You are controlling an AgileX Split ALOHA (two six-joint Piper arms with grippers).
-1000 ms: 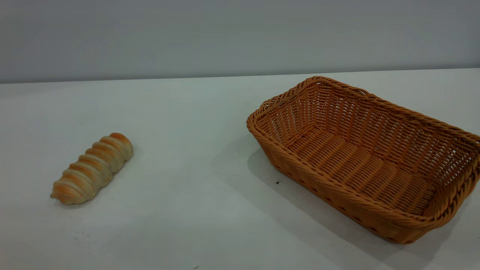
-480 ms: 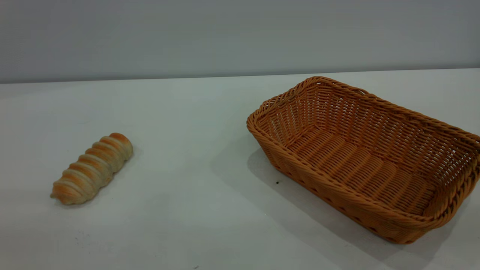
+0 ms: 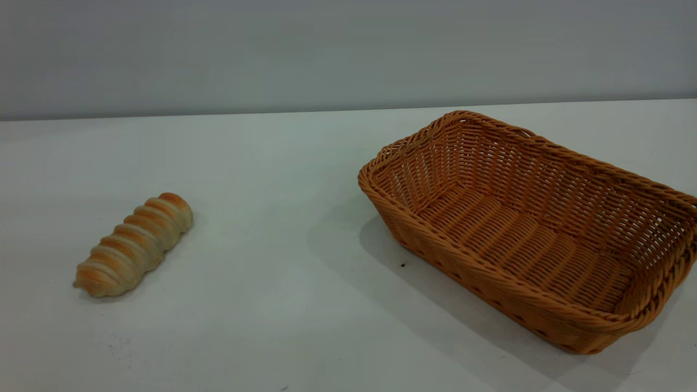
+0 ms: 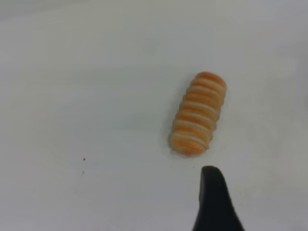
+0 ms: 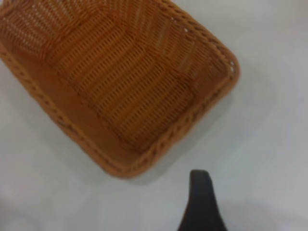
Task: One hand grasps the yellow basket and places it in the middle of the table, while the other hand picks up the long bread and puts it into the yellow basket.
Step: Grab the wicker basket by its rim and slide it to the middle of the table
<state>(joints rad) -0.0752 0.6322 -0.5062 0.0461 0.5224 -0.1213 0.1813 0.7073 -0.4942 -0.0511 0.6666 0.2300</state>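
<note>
Claw spread impossible to tell; long bread point(image 3: 134, 244), yellow basket point(image 3: 531, 228) unmoved.

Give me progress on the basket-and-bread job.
Nothing done yet. The yellow basket sits empty at the table's right side; the long bread lies untouched at left. Neither is gripped: each wrist view shows one black finger above its target. Both moves remain.
</note>
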